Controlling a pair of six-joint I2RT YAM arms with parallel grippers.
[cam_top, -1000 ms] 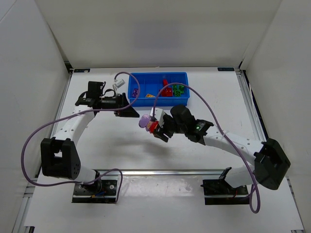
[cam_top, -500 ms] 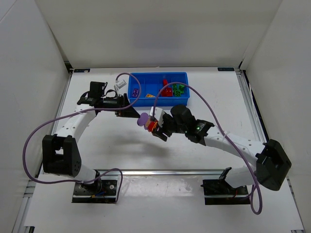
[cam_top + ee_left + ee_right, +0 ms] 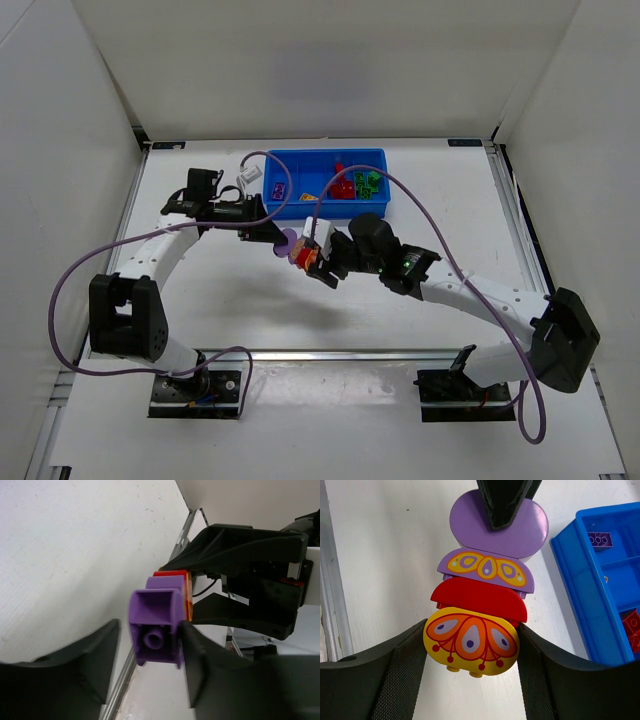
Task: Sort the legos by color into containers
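Stacked legos [image 3: 479,597] run plain purple, patterned purple, red, patterned yellow-orange; tray [image 3: 574,587] blue

A lab test cell: white panel walls [image 3: 330,70], aluminium-framed table [image 3: 250,310].

White table [image 3: 240,300], white enclosure walls [image 3: 60,100], aluminium rail [image 3: 330,352] along near edge

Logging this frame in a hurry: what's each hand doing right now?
Left hand: open around the purple block, gap on one side.
Right hand: closed on the yellow block.
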